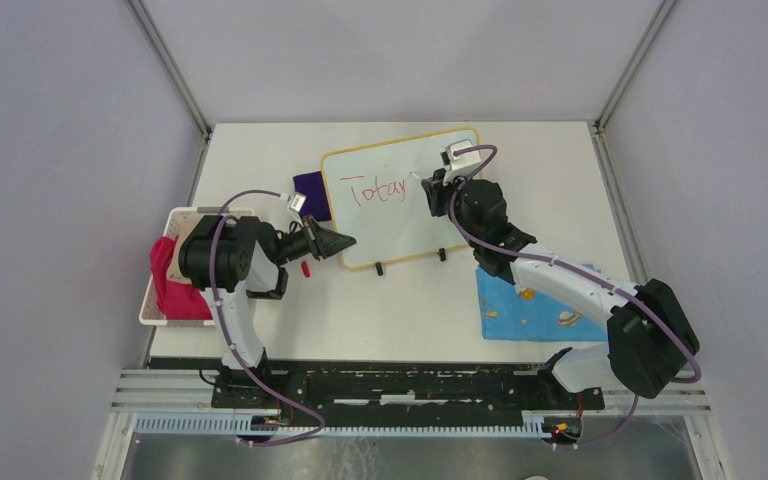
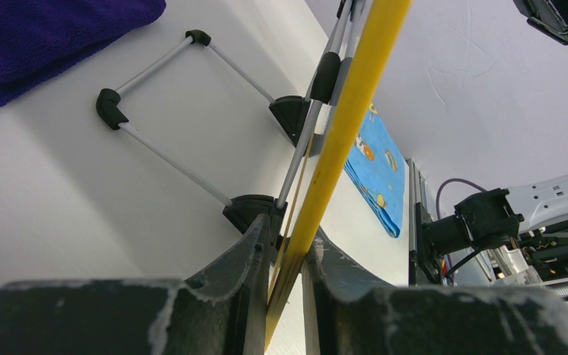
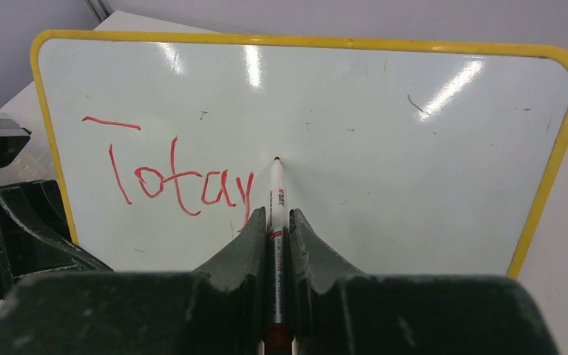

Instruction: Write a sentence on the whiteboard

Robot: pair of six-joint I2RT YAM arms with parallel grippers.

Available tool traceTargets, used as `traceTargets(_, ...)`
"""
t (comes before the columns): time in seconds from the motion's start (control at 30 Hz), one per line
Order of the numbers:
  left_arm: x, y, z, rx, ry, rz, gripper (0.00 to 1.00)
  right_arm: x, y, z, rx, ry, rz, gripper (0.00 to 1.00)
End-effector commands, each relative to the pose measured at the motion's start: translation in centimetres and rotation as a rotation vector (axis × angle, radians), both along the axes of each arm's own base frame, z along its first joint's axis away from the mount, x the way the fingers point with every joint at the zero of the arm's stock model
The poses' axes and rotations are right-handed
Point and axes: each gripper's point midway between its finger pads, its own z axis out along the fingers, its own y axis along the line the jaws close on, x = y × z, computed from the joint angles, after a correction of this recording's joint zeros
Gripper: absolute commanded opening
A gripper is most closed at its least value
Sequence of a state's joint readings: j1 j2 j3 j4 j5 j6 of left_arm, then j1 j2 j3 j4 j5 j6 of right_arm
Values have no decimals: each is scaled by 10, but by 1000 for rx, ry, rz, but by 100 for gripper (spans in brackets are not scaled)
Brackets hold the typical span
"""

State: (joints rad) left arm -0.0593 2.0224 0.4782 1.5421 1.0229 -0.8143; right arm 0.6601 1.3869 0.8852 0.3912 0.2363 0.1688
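Observation:
The whiteboard [image 1: 410,180], white with a thin yellow frame and two black feet, stands tilted on the table's far middle. Red writing [image 1: 375,189] on it reads "Totay"; it also shows in the right wrist view [image 3: 177,181]. My left gripper [image 1: 345,241] is shut on the whiteboard's left edge; in the left wrist view the yellow frame [image 2: 340,133] runs between its fingers [image 2: 251,251]. My right gripper [image 1: 430,185] is shut on a white marker [image 3: 275,207] with a red tip, which touches the whiteboard [image 3: 414,185] just right of the "y".
A purple cloth [image 1: 310,190] lies behind the whiteboard's left side. A white basket [image 1: 150,300] with a pink cloth [image 1: 175,285] sits at the left edge. A blue patterned cloth [image 1: 530,305] lies under my right arm. A small red cap [image 1: 306,268] lies near my left gripper.

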Motion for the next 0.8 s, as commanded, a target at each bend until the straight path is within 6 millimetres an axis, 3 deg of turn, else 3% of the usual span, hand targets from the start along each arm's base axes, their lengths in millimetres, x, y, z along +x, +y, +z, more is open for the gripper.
traceTargets(0.0,11,3,13,-26,-92,55,2,-2,-1,8,46,-21,4,0)
traceTargets(0.17,11,3,13,-26,-91,55,2,-7,-3,8,53,-20,12,0)
traceTargets(0.5,11,3,13,-26,-94,52,2,-14,-21,39,87,-88,-36,0)
traceTargets(0.77,11,3,13,-26,-94,52,2,-7,-30,24,37,-46,-89,0)
